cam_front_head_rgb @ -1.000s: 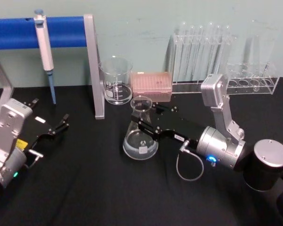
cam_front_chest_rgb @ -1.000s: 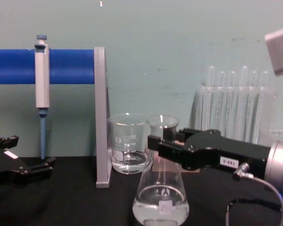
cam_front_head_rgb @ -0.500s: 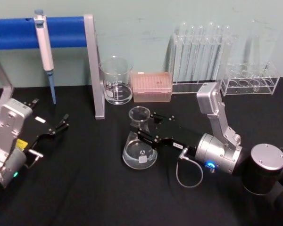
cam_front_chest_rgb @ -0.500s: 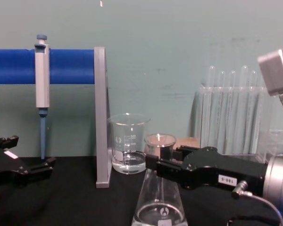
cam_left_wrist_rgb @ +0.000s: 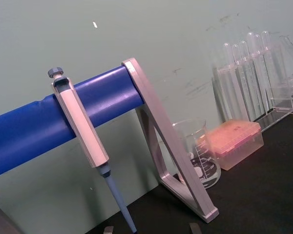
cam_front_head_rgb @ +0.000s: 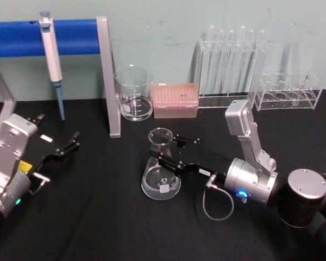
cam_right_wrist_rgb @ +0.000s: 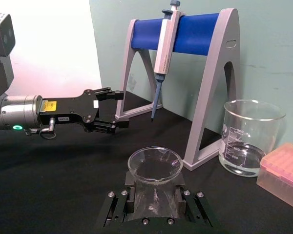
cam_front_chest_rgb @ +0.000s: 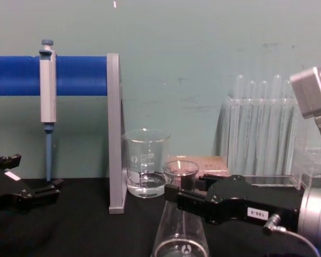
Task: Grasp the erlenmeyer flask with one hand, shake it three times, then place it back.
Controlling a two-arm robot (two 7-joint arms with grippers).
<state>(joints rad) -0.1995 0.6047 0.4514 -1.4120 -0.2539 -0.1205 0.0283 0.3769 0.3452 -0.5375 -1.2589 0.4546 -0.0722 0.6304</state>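
Flask: I see the erlenmeyer flask (cam_front_head_rgb: 161, 173) upright near the middle of the black bench (cam_front_head_rgb: 108, 217), mouth up. From my feeds I cannot tell whether its base rests on the bench or sits just above it.
Right tool: the right tool (cam_front_head_rgb: 165, 149) reaches in low and level from the right. It is clamped on the flask's neck below the rolled rim, one black finger on each side. My right wrist feed looks down on the open rim between those fingers. A small white label with digits (cam_front_chest_rgb: 255, 212) sits on its body.
Behind the flask: a straight-sided beaker (cam_front_head_rgb: 133, 93) with a little clear liquid stands near the back. A pink tip box (cam_front_head_rgb: 175, 100) is just beside it.
Farther right: clear racks of test tubes (cam_front_head_rgb: 231, 65) line the wall.
Farther left: a pipette (cam_front_head_rgb: 51, 54) hangs on the blue bar of a grey stand (cam_front_head_rgb: 107, 76).
Left tool: the left tool (cam_front_head_rgb: 69, 144) lies at the bench's left side, fingers apart and holding nothing, well apart from the flask.
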